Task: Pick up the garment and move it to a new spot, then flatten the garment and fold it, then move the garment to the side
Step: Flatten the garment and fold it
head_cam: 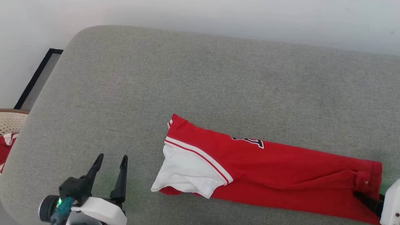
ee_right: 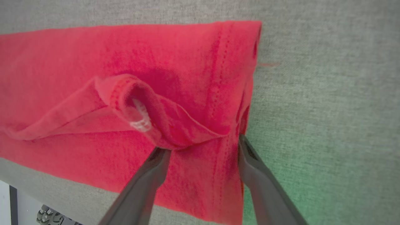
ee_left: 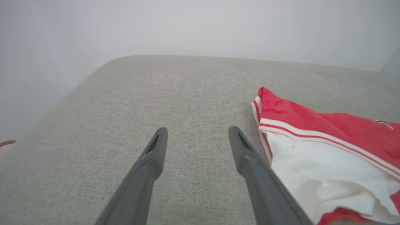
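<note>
Home-like room, laundry corner. Broad grey woven-fabric cushion with rounded corner (head_cam: 200, 78) spreads under and ahead of left gripper (head_cam: 112, 156). Plain white wall (head_cam: 218, 15) far ahead of gripper. Cream perforated basket with brown rim (head_cam: 11, 120) out to gripper's left, red-and-white cloth (head_cam: 6, 147) just by it.

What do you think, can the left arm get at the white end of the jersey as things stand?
Probably yes. The left end effector is open beside the jersey's white panel, with only bare grey cushion between them, so a short sideways move should reach it.
</note>
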{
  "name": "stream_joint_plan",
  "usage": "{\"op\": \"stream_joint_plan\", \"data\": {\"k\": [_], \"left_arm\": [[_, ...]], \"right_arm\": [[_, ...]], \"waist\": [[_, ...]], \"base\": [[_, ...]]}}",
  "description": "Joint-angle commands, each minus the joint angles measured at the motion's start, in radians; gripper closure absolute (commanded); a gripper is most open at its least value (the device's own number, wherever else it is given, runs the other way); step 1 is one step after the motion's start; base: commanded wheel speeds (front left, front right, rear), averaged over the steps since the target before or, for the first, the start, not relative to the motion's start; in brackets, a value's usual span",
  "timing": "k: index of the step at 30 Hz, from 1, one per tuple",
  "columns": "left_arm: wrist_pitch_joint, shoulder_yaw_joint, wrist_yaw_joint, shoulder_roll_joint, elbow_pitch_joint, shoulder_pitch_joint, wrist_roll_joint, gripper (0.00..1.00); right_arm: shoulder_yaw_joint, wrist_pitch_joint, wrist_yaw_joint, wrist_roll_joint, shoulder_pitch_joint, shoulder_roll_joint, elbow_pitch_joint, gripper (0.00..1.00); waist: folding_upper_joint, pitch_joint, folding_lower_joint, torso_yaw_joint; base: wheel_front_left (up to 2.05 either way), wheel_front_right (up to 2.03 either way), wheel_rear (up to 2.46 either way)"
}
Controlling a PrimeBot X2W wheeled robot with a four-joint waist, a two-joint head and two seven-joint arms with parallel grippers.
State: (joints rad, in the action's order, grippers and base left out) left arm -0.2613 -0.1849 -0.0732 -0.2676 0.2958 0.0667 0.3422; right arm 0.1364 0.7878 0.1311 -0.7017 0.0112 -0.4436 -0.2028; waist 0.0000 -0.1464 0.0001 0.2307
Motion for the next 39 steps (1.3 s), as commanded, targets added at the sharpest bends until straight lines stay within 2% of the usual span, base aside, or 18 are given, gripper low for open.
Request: {"op": "stream_joint_plan", "data": {"k": [1, 5, 9, 10, 11, 13, 14, 22, 29, 35, 39], "left_arm": [[-0.005, 0.033, -0.001, 0.027, -0.029, -0.020, -0.066, 0.00], [-0.005, 0.073, -0.014, 0.065, -0.079, -0.047, -0.170, 0.00], [-0.005, 0.088, -0.022, 0.094, -0.098, -0.062, -0.221, 0.00], [-0.005, 0.096, -0.025, 0.096, -0.096, -0.064, -0.224, 0.00], [-0.005, 0.104, -0.029, 0.100, -0.093, -0.064, -0.230, 0.00], [-0.005, 0.111, -0.035, 0.110, -0.092, -0.060, -0.246, 0.00], [-0.005, 0.113, -0.039, 0.113, -0.093, -0.060, -0.251, 0.00], [-0.005, 0.138, -0.050, 0.129, -0.111, -0.063, -0.272, 0.00], [-0.005, 0.147, -0.056, 0.136, -0.135, -0.051, -0.283, 0.00], [-0.005, 0.149, -0.057, 0.135, -0.150, -0.026, -0.288, 0.00], [-0.005, 0.145, -0.058, 0.126, -0.160, -0.001, -0.286, 0.00]], "right_arm": [[-0.002, 0.014, -0.001, 0.009, 0.001, 0.017, -0.022, 0.00], [0.006, 0.020, -0.001, 0.026, 0.011, 0.028, -0.035, 0.00], [0.004, 0.021, -0.001, 0.043, 0.023, 0.036, -0.053, 0.00], [-0.002, 0.027, -0.001, 0.045, 0.027, 0.039, -0.059, 0.10], [-0.009, 0.035, -0.001, 0.040, 0.030, 0.043, -0.065, 0.53], [-0.021, 0.047, -0.001, 0.032, 0.032, 0.043, -0.069, 0.95], [-0.021, 0.050, -0.001, 0.028, 0.034, 0.043, -0.069, 1.00], [0.013, 0.010, -0.003, 0.031, 0.061, 0.014, -0.059, 1.00], [0.054, -0.034, -0.002, 0.028, 0.088, -0.027, -0.012, 1.00], [0.149, -0.070, -0.002, 0.004, 0.109, -0.084, -0.029, 1.00], [0.219, -0.098, -0.001, 0.019, 0.142, -0.136, -0.088, 1.00]], "waist": [[0.0000, 0.000, -0.0001, 0.000], [0.0000, -0.004, -0.0001, 0.002], [0.0000, -0.008, -0.0001, 0.006], [0.0000, -0.010, -0.0001, 0.007], [0.0000, -0.012, -0.0001, 0.009], [0.0000, -0.015, -0.0001, 0.011], [0.0000, -0.016, -0.0001, 0.012], [0.0000, -0.020, -0.0001, 0.003], [0.0000, -0.043, -0.0001, -0.043], [0.0000, -0.066, -0.0001, -0.097], [0.0000, -0.096, -0.0001, -0.130]], "base": [[0.00, 0.00, 0.00], [0.00, 0.00, 0.00], [0.00, 0.00, 0.00], [0.00, 0.00, 0.00], [0.00, 0.00, 0.00], [0.00, 0.00, 0.00], [0.00, 0.00, 0.00], [0.00, 0.00, 0.00], [0.00, 0.00, 0.00], [0.00, 0.00, 0.00], [0.00, 0.00, 0.00]]}}
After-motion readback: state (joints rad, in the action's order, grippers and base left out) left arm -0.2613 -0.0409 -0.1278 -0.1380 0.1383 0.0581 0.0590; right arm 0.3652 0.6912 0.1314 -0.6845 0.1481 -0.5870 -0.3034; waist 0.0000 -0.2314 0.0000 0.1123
